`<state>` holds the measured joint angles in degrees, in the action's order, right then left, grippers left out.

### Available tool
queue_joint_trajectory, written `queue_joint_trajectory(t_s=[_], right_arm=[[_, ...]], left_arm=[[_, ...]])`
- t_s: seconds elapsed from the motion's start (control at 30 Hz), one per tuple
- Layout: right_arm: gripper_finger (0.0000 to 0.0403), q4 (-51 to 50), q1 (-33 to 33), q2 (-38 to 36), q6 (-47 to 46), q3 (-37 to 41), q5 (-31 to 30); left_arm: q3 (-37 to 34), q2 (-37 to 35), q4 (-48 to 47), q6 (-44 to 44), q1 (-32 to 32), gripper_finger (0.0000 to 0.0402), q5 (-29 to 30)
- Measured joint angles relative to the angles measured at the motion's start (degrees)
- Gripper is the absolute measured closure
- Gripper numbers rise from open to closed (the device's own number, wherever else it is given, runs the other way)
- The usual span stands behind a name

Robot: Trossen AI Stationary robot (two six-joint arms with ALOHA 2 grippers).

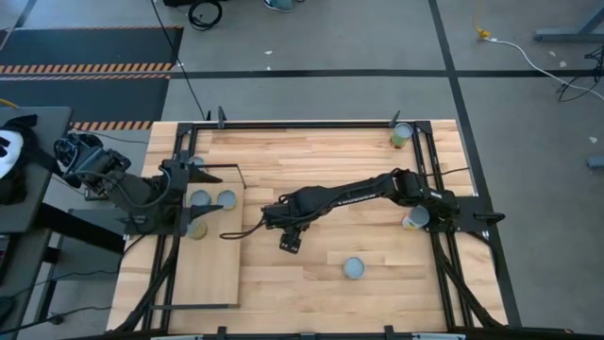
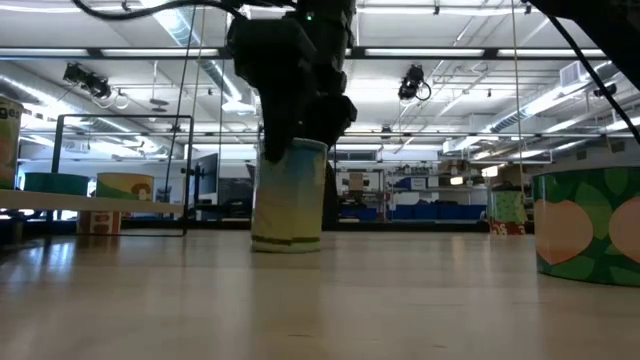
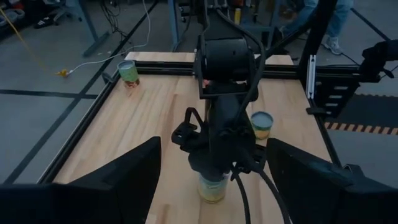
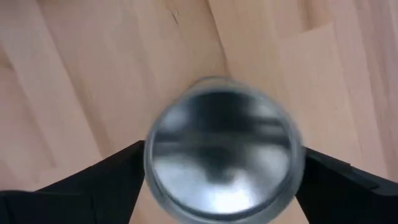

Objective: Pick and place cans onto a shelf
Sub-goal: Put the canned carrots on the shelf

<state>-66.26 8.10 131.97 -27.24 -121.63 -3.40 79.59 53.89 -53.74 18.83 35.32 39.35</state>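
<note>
My right gripper (image 1: 291, 236) reaches to the table's middle and is open around a can (image 2: 290, 195) with a silvery top (image 4: 221, 155) and pale green-yellow sides; the arm hides this can in the high view. My left gripper (image 1: 192, 212) is open and empty above the shelf's (image 1: 209, 269) far end, its fingers (image 3: 124, 180) wide apart. Three cans (image 1: 226, 198) stand on the shelf beside it. Four more cans stand on the table: far right corner (image 1: 403, 135), right edge (image 1: 415, 219), near middle (image 1: 354, 268), and far left behind the shelf. My right gripper has the can's upper rim (image 4: 149, 163) between its two open fingers, one on each side. The fingers come from above, pointing down. The can stands upright, and its bottom (image 2: 288, 243) looks to be on the tabletop.
The black metal frame (image 1: 429, 161) runs along the table's edges. The right arm's link (image 1: 349, 195) spans the table's middle. Bare wood lies between the shelf and the right gripper. The room beyond holds cables on the floor and a person's legs (image 3: 329, 18).
</note>
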Motion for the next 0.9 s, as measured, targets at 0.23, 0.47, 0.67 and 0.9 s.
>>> queue_joint_trajectory(t_s=[0.23,0.47,0.67,0.9], right_arm=[[0.0024,-7.13,0.72,-0.38,1.19,-8.24,-1.02],[0.0029,-18.31,3.38,-5.72,4.98,-6.31,-8.52],[0.0029,-12.22,2.79,-10.18,6.86,7.28,-13.24],[0.0029,4.00,1.92,-10.96,7.92,18.99,-14.28]], left_arm=[[-0.02,-0.20,0.28,-1.24,-1.68,0.0108,0.00],[-0.67,-0.69,-9.50,8.14,-3.03,0.0108,-3.01],[-9.12,-0.66,-9.65,17.38,-0.68,0.0108,-5.56],[-21.27,-0.37,-0.73,23.16,0.28,0.0108,-6.59]])
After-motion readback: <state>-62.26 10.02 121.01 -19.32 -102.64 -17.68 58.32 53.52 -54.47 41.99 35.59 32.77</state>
